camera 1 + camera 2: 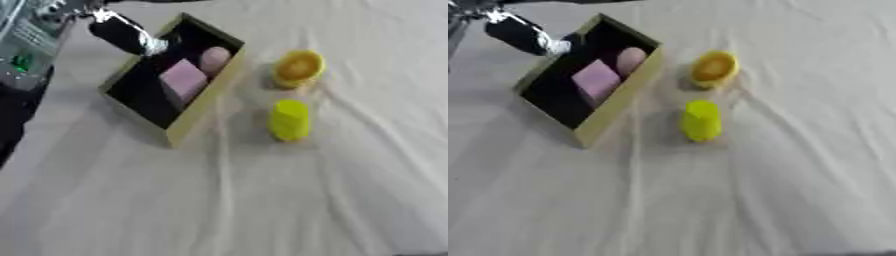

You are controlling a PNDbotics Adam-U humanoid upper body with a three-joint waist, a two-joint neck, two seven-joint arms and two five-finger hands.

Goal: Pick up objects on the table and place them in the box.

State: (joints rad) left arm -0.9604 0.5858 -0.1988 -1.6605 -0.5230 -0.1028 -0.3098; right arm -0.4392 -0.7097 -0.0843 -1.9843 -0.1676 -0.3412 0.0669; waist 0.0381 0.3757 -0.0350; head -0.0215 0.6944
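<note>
A wrinkled white cloth (262,200) covers the table. On it lies a shallow box (197,117) with tan walls and a dark inside, set askew, holding a pink block (184,79) and, just beside it, a paler pink rounded piece (214,59). To the box's right, on the cloth, sit a yellow-orange bowl-like piece (298,67) and, nearer, a yellow-green cylinder (290,120). The left hand (166,44) reaches over the box's far corner; whether its fingers are apart or together cannot be told.
</note>
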